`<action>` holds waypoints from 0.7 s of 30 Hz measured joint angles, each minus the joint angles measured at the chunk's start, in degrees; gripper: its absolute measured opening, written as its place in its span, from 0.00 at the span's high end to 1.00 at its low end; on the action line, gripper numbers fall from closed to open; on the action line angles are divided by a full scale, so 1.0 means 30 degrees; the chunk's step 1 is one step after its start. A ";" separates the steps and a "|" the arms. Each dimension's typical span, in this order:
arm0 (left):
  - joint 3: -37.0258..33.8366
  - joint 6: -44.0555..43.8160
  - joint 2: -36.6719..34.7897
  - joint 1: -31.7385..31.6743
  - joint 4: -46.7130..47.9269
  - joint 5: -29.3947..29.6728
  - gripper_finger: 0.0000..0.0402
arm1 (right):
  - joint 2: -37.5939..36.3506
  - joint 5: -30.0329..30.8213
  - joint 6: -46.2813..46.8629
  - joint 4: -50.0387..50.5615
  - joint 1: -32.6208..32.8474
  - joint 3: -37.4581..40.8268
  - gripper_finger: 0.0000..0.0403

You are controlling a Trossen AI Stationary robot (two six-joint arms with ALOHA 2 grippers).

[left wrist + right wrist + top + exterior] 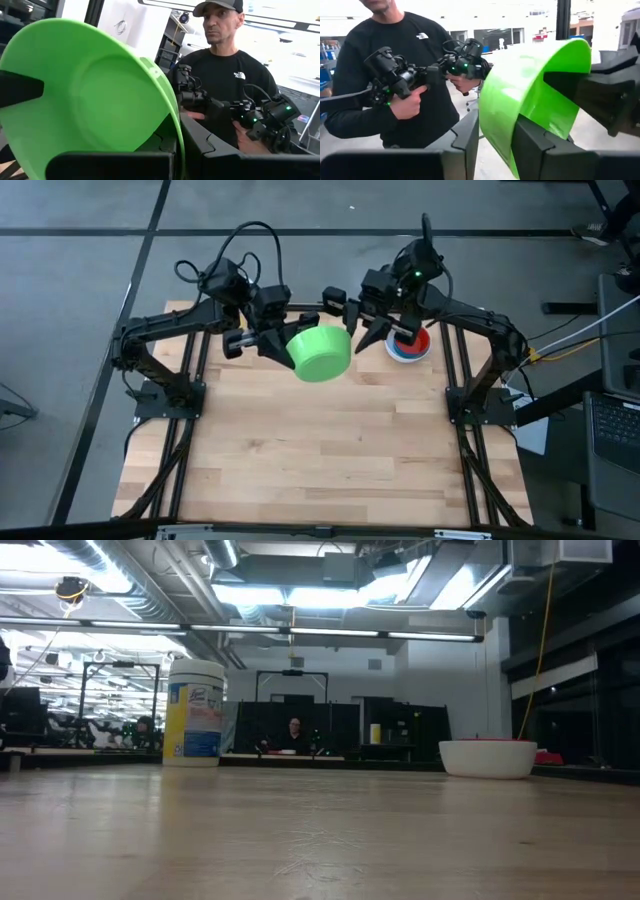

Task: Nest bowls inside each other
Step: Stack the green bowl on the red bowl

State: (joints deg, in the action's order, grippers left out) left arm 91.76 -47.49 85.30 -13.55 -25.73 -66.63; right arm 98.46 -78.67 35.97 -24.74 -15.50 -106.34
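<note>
While overhead shows the left end effector grasping the green bowl [321, 353], low view misses it.

A pale wooden table [320, 450] with visible plank seams sits on a grey floor. Taking the table as the landmark: a tall white cylindrical container [195, 712] with a white lid and a blue and yellow label stands upright at its far edge in the low view. Beyond the table, a person in a black long-sleeved top [405, 75] and a dark cap stands facing it, holding black handheld control devices [395, 77] with small green lights. Farther behind the table, the room has bright ceiling lights, exposed pipes and desks, where another person [294, 730] is seated, too small to describe.
</note>
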 joint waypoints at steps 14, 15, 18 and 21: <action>0.0008 -0.0134 0.0000 -0.0018 0.0172 -0.0787 1.00 | 0.1176 -0.0598 -0.0218 -0.0040 0.0776 -0.0595 0.93; 0.0001 -0.0154 -0.0003 -0.0007 0.0187 -0.0942 1.00 | 0.1180 -0.0569 -0.0339 0.0024 0.0837 -0.0600 0.96; 0.0001 -0.0405 -0.0015 -0.0020 0.0126 -0.0503 0.98 | 0.1180 -0.0788 -0.0665 0.0252 0.0756 -0.0608 0.97; 0.0001 -0.0493 -0.0022 -0.0058 0.0266 0.0270 0.92 | 0.1139 -0.1079 -0.1021 0.1044 0.0444 -0.0728 0.98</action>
State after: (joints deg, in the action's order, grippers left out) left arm 91.77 -48.97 85.23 -13.72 -24.93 -65.83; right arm 101.87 -81.91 32.90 -21.61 -14.17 -108.52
